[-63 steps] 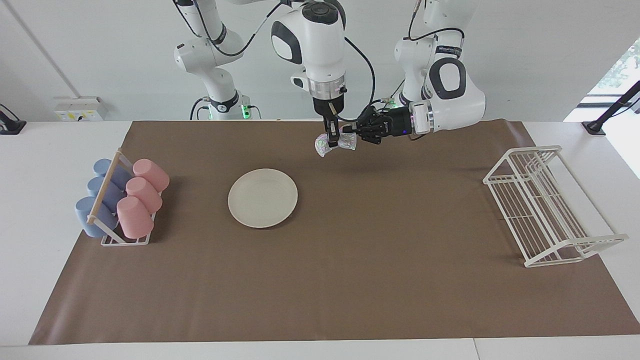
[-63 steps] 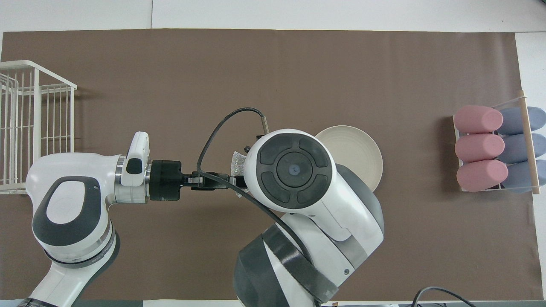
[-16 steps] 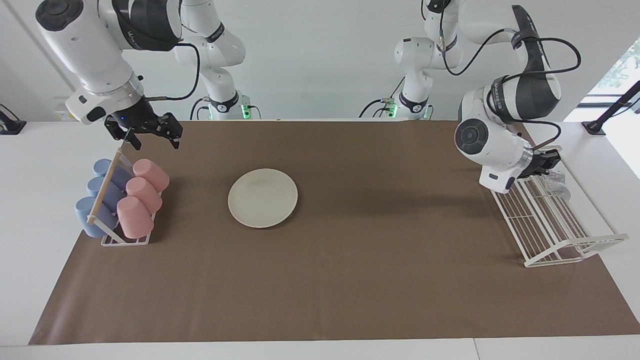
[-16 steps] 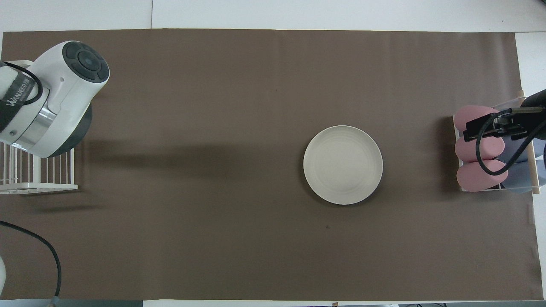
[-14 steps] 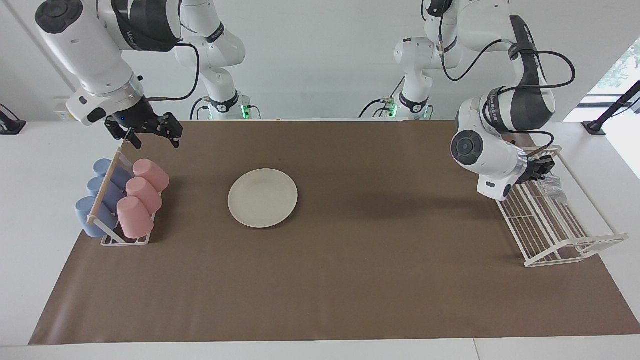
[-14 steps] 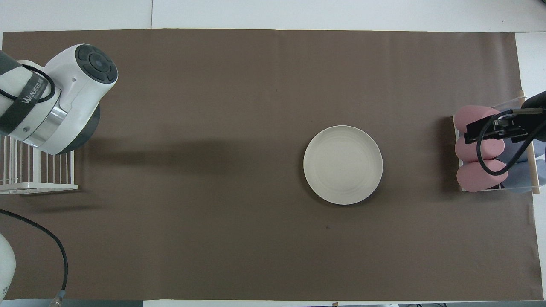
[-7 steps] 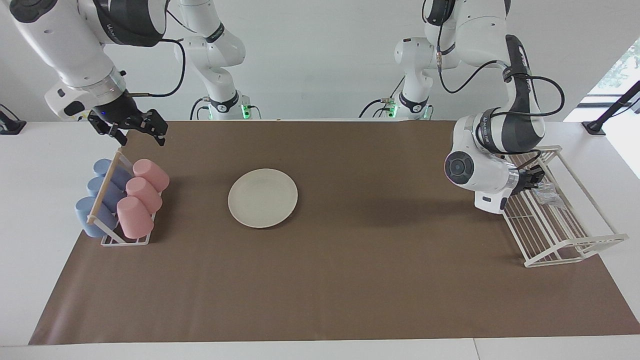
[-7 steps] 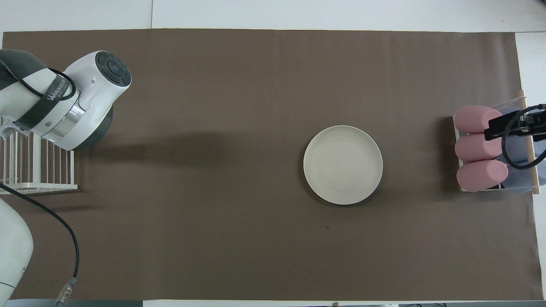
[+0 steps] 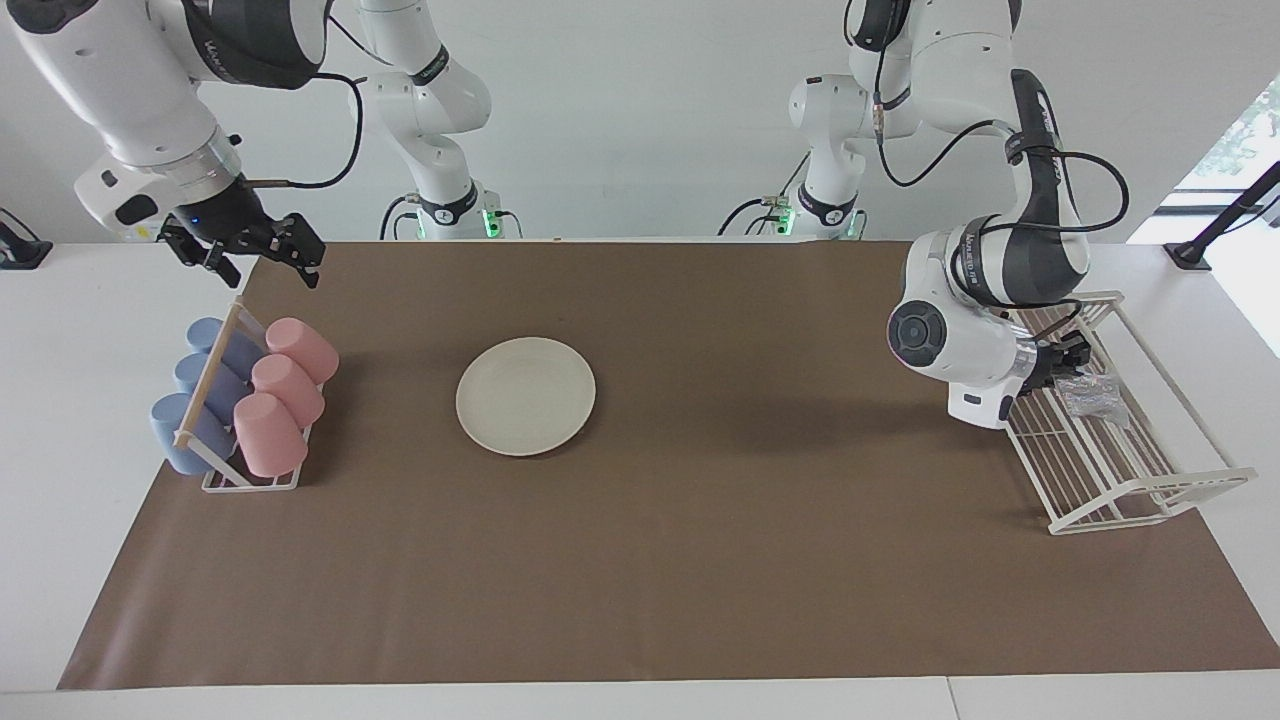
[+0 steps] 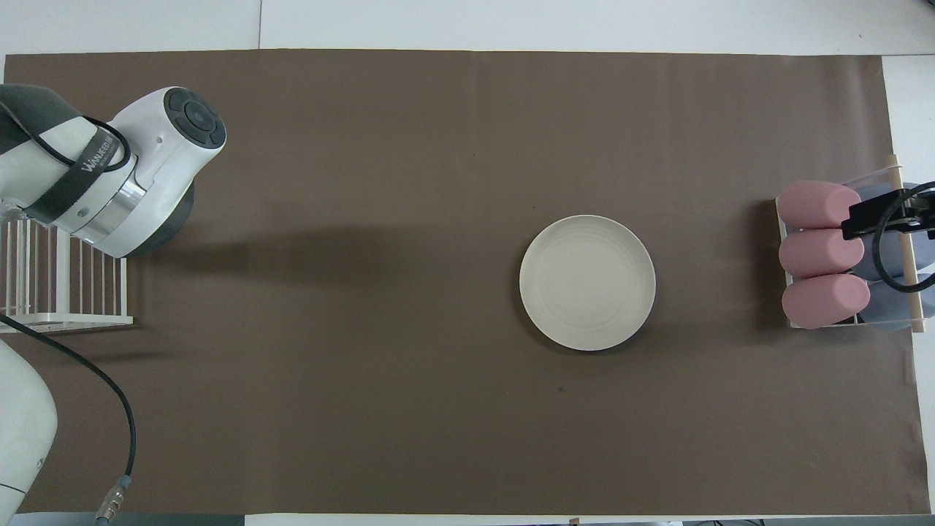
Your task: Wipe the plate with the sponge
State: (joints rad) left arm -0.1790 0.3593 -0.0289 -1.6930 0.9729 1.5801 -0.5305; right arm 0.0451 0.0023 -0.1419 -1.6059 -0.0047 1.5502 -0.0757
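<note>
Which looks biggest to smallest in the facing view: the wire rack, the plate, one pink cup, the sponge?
1. Wire rack, clearly the largest.
2. Plate.
3. Pink cup.
4. Sponge, lying in the rack, looks smallest, though its outline is hard to read there.

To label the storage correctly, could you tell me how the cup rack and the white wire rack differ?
The cup rack stands at the right arm's end of the table, the white wire rack at the left arm's end. The cup rack is full of pink cups and blue cups; the white wire rack holds only the sponge. The cup rack is smaller than the white wire rack, with a wooden bar. Both have white wire frames.
</note>
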